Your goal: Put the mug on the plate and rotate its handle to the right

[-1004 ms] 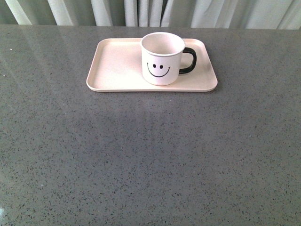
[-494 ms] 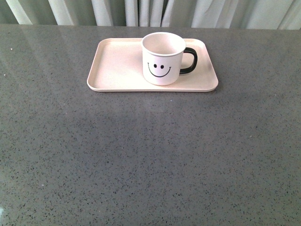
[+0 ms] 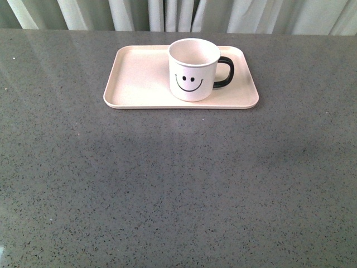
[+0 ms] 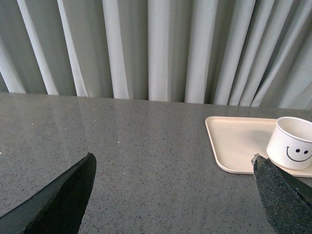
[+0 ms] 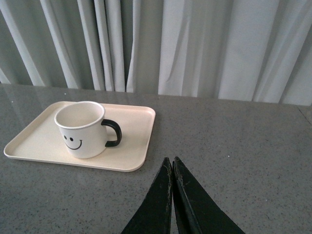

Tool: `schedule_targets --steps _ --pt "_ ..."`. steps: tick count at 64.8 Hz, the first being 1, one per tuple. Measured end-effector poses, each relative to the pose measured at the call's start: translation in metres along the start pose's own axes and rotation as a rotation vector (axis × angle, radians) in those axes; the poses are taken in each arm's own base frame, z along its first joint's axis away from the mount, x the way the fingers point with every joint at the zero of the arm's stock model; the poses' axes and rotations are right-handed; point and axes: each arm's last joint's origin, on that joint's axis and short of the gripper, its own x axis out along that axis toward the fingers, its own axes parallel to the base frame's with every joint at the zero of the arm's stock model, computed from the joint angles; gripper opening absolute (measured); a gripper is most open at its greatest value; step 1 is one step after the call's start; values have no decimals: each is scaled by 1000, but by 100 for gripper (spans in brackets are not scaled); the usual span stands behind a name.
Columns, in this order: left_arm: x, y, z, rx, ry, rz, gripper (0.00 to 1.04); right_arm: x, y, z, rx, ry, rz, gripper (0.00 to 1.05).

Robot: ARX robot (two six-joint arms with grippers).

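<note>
The white mug (image 3: 193, 70) with a black smiley face stands upright on the pale pink plate (image 3: 139, 78), toward its right half. Its black handle (image 3: 225, 72) points to the right in the front view. No arm shows in the front view. In the left wrist view my left gripper (image 4: 173, 163) is open over bare tabletop, with the plate (image 4: 234, 141) and the mug (image 4: 292, 148) off to one side beyond one fingertip. My right gripper (image 5: 172, 161) is shut with nothing in it, apart from the plate (image 5: 131, 141) and the mug (image 5: 80, 129).
The plate rests on a grey speckled tabletop (image 3: 178, 184) near its far edge. Pale curtains (image 3: 178, 14) hang right behind the table.
</note>
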Motion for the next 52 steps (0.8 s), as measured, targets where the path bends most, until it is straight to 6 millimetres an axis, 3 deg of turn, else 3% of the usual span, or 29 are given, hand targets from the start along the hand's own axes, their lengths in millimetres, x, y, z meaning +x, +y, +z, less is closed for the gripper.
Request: schedule_targets --steps 16,52 --pt "0 0 0 0 0 0 96 -19 0 1 0 0 0 2" --pt "0 0 0 0 0 0 96 -43 0 10 0 -31 0 2"
